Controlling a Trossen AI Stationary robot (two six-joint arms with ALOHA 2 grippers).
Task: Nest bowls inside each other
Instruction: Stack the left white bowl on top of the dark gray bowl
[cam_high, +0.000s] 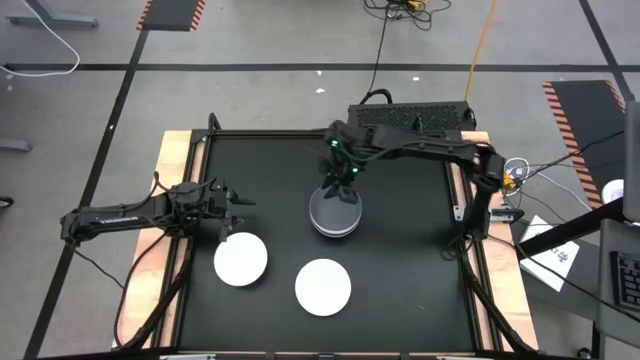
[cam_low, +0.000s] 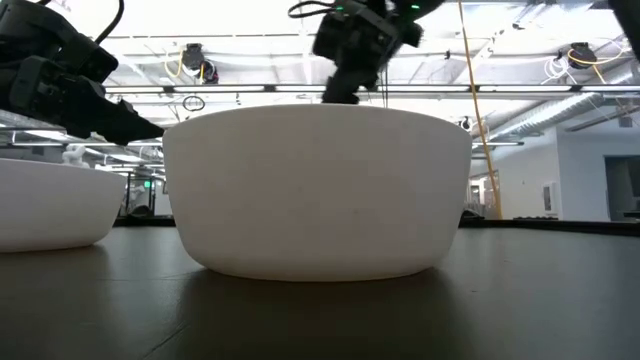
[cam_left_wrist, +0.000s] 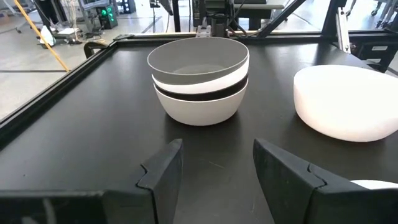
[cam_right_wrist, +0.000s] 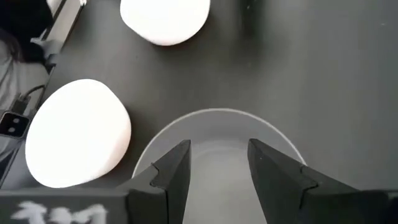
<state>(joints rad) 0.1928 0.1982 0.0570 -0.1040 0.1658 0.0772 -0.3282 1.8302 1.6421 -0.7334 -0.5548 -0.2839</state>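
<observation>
A stack of nested bowls (cam_high: 335, 213) stands mid-table: a grey bowl (cam_left_wrist: 198, 57) on top, then a white band, a black band (cam_left_wrist: 200, 94) and a white bowl at the bottom. Two more white bowls rest on the table nearer the front, one (cam_high: 241, 259) on the left and one (cam_high: 323, 286) at the centre. My right gripper (cam_right_wrist: 217, 146) is open and points down over the grey bowl's hollow (cam_right_wrist: 217, 127). My left gripper (cam_left_wrist: 214, 149) is open and level, left of the stack, with nothing between its fingers.
The black mat has a raised frame (cam_high: 190, 150) around it. The centre white bowl (cam_low: 318, 190) fills the low view and hides the stack behind it. Bare mat (cam_high: 410, 260) lies to the right of the stack and along the far side.
</observation>
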